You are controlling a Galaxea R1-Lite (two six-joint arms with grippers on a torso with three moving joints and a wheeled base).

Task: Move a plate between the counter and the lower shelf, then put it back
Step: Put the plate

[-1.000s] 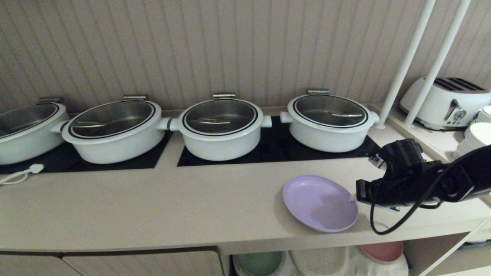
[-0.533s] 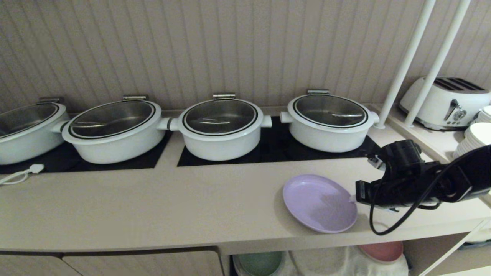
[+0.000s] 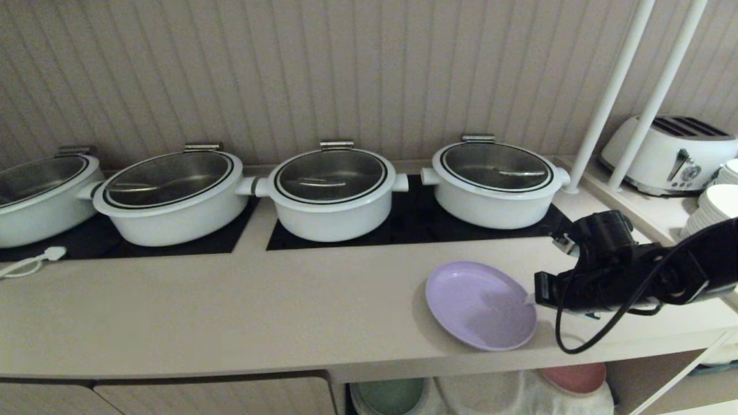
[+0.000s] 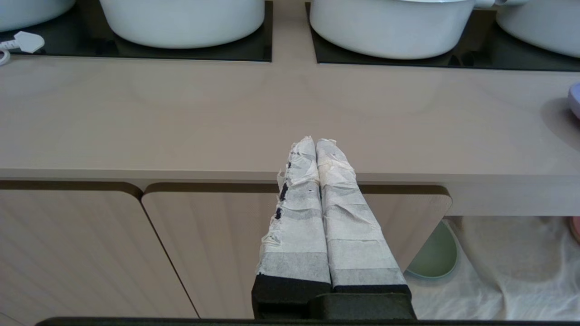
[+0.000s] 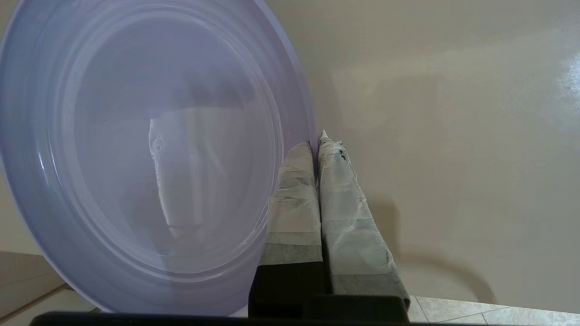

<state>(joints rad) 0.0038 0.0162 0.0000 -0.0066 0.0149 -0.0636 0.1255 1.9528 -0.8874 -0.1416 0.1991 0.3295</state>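
At the counter's (image 3: 230,323) right end nothing has shifted; right gripper (image 3: 531,298) stays clamped on the plate's (image 3: 478,305) rim; lift pending; left gripper (image 4: 317,147) closed, idle.

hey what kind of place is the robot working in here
Probably a buffet or catering kitchen: lidded white pots lined up on the counter, a toaster, and stacked white dishes.
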